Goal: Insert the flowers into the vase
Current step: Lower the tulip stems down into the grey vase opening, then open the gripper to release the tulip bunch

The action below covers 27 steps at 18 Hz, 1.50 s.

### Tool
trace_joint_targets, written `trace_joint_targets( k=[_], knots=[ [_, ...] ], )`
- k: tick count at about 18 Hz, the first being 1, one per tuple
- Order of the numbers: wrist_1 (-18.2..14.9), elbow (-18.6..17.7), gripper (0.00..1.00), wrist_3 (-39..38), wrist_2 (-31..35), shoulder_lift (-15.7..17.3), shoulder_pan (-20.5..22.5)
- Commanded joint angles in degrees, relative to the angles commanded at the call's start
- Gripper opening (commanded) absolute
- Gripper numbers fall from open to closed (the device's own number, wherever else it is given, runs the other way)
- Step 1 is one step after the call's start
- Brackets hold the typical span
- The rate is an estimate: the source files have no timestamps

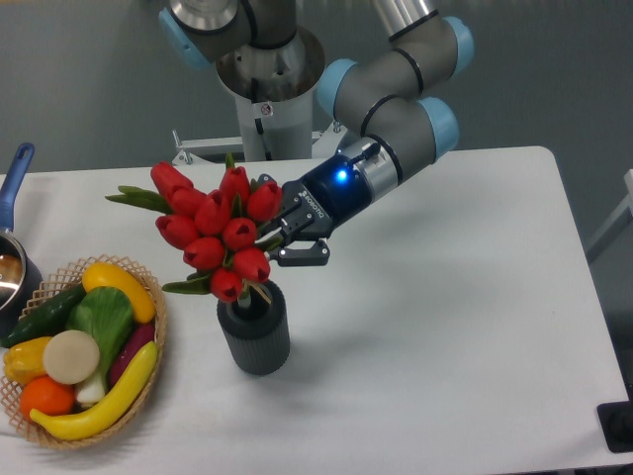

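The flowers (pixel 218 230), a bunch of red tulip buds with green leaves, hang tilted just above the vase (pixel 254 336). Their stem ends (pixel 259 292) reach down into the vase's mouth. The vase is a short dark grey ribbed cylinder standing upright on the white table, left of centre. My gripper (pixel 273 238) comes in from the right and is shut on the bunch just below the buds, directly above the vase's rim. The buds hide the fingertips.
A woven wicker basket (pixel 148 297) with bananas, a green leafy vegetable, an orange and other produce sits at the left, close to the vase. A blue-handled pot (pixel 14 267) stands at the far left edge. The arm's base (pixel 267 89) is behind.
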Motion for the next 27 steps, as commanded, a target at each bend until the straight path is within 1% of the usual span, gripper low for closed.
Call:
trace_joint_targets(
  k=[2, 4, 6, 8, 12, 14, 18, 20, 22, 23, 24, 25, 26, 27],
  knots=[
    [0.2, -0.4, 0.22, 0.2, 0.1, -0.4, 0.0],
    [0.5, -0.6, 0.22, 0.5, 3.8, -1.0, 0.0],
    [0.5, -1.1, 0.24, 2.4, 5.3, -1.6, -0.1],
    [0.4, -1.8, 0.24, 4.8, 5.3, -2.3, -0.1],
    [0.5, -3.3, 0.24, 5.5, 5.6, -2.7, -0.1],
    [0.5, -4.1, 0.24, 6.9, 6.9, -3.3, 0.0],
    [0.5, -4.3, 0.24, 7.8, 7.5, -4.3, 0.0],
    [0.5, -4.3, 0.27, 8.1, 7.6, -4.5, -0.1],
    [0.5, -4.6, 0.27, 9.0, 7.6, -4.9, -0.1],
    [0.5, -4.6, 0.30, 9.6, 7.6, -5.0, -0.1],
    [0.5, -4.6, 0.38, 9.8, 7.6, -5.1, 0.0],
    [0.5, -4.5, 0.41, 9.8, 7.6, -5.1, 0.0],
    [0.5, -4.5, 0.42, 9.8, 7.6, -5.1, 0.0],
    [0.5, -4.5, 0.47, 9.8, 7.6, -5.1, 0.0]
  ],
)
